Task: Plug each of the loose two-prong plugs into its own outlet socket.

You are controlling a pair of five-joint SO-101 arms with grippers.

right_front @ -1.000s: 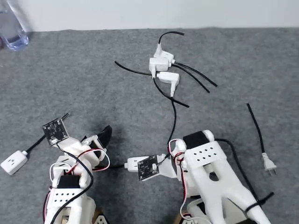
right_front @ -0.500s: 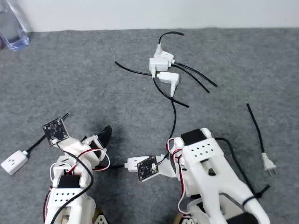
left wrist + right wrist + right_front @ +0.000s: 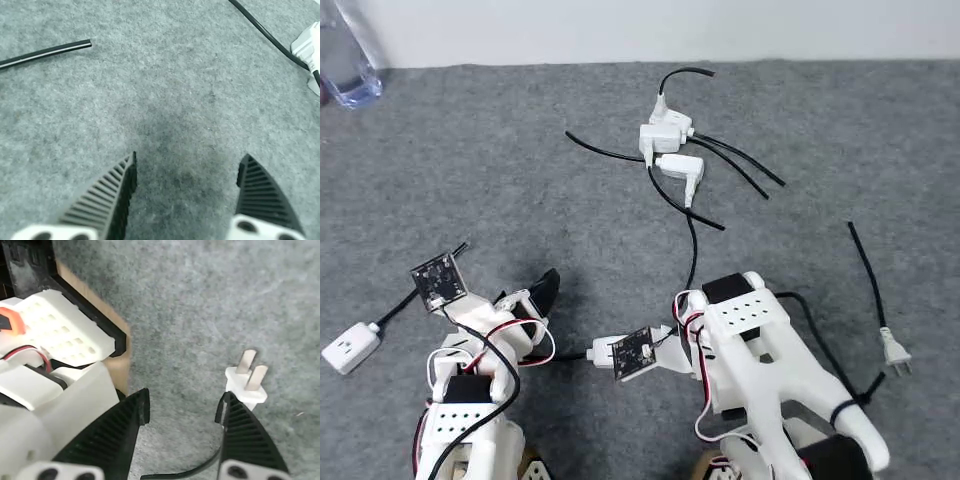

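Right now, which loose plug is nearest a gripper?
The white plug close beside the right gripper, with its two prongs bare. The other loose plug lies farther off, at the end of a black cord.

Work surface: a grey felt-like mat (image 3: pixel 520 180) covers the table across the whole high view. A white wall (image 3: pixel 720 30) runs as a strip along the top edge. A clear bottle (image 3: pixel 345 60) stands in the upper left corner. Lighting is even, with soft shadows. In the right wrist view, a tan wooden board edge (image 3: pixel 122 350) meets the mat.
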